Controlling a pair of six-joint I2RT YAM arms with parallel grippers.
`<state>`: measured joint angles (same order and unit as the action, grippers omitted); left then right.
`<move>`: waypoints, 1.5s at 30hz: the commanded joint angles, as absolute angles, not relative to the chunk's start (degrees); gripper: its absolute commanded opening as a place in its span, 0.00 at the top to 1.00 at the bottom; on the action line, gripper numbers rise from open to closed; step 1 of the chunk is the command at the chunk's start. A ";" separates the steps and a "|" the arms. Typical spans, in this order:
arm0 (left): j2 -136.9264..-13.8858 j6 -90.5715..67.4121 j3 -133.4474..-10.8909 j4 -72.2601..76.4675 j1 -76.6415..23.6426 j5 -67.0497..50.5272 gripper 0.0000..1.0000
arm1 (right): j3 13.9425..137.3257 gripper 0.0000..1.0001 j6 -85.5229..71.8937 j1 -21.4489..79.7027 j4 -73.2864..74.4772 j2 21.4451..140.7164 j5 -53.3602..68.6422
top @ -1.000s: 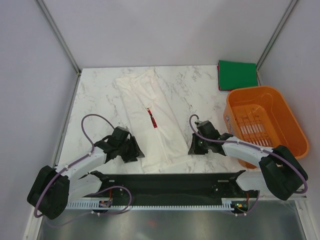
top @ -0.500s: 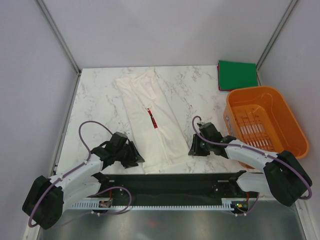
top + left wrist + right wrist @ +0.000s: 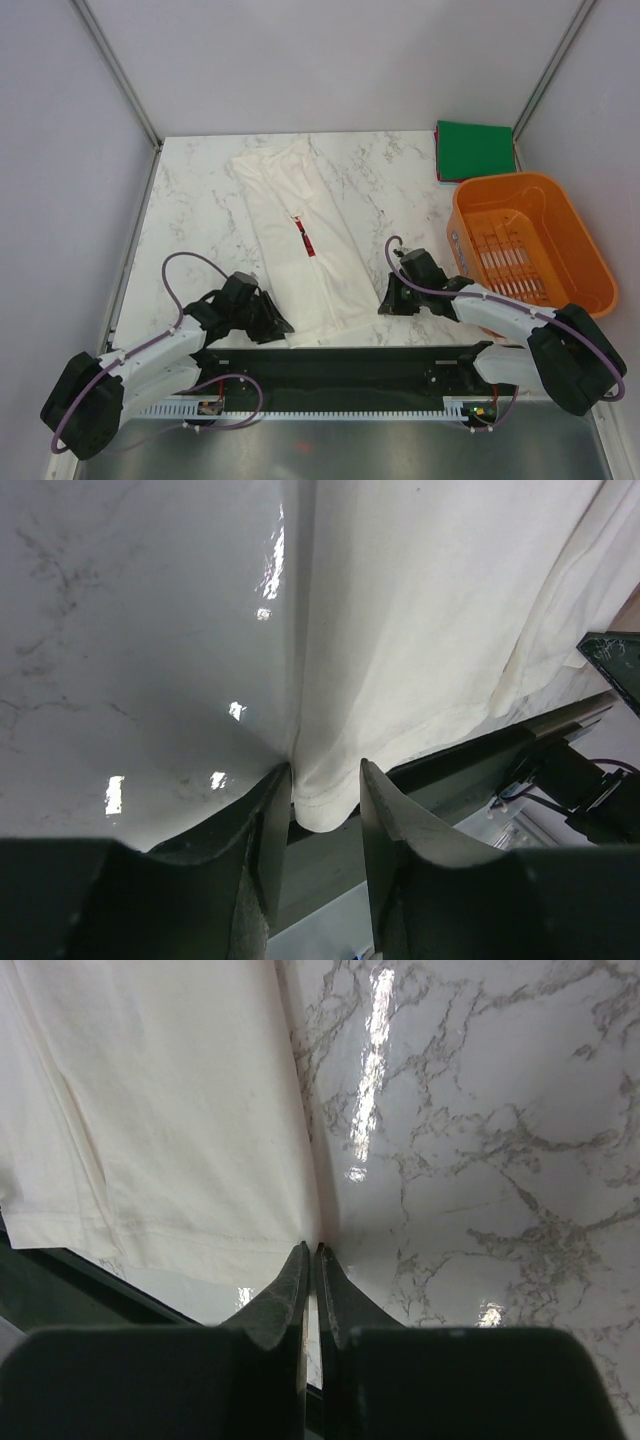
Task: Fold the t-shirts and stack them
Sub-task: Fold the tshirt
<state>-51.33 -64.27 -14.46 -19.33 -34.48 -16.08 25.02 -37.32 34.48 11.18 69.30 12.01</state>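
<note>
Roughly half done, judging by the marble tabletop: 1 of 2 folded.

Left to do: the white t-shirt, folded lengthwise into 1 long narrow strip, lying diagonally from near the far edge to the near edge. Smooth cloth, a red sliver of print at the centre fold, stitched hem nearest the arms. Likely needs crosswise folds, then stacking.

To its right, well apart, an orange basket.

Already done: the green t-shirt, a flat square at the far right corner, just behind the basket.

Left gripper: fingers part-way apart, straddling the near-left hem corner, not clamped.

Right gripper: fingers pressed almost together at the shirt's near-right edge; cloth pinched or not, impossible to tell.
</note>
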 commanded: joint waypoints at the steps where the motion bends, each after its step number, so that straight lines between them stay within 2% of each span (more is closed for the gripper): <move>1: -52.99 -67.32 -12.57 -20.48 -35.77 -15.47 0.58 | 23.64 0.92 -37.35 34.63 10.90 68.56 12.39; 3: -54.40 -67.32 -12.13 -20.57 -36.38 -15.38 0.64 | 23.55 0.92 -37.62 34.54 10.81 68.29 12.48; 7: -56.51 -68.82 -11.60 -20.92 -39.45 -12.66 0.66 | 23.03 0.93 -38.14 34.63 10.81 67.06 12.31; 13: -58.18 -66.45 -16.08 -26.00 -41.66 -8.70 0.55 | 21.80 0.93 -38.67 34.63 11.34 65.30 12.22; 20: -56.34 -64.25 -19.69 -33.83 -42.19 -7.47 0.57 | 21.18 0.71 -38.15 34.72 11.60 65.83 12.48; 22: -55.90 -64.60 -19.34 -34.19 -42.27 -7.99 0.58 | 21.27 0.70 -38.14 34.72 12.21 65.92 12.04; 31: -53.70 -66.88 -19.25 -34.01 -42.89 -8.96 0.62 | 21.62 0.69 -38.06 34.72 13.44 66.01 11.69; 35: -54.40 -67.41 -18.90 -33.93 -43.50 -8.70 0.64 | 21.80 0.64 -37.97 34.72 14.76 65.31 11.60; 45: -54.75 -67.94 -19.42 -32.17 -44.03 -8.78 0.67 | 21.18 0.66 -38.76 35.51 15.64 63.46 11.60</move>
<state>-53.89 -67.31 -19.38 -30.68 -43.27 -10.35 22.44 -38.68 34.96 12.27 64.42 13.02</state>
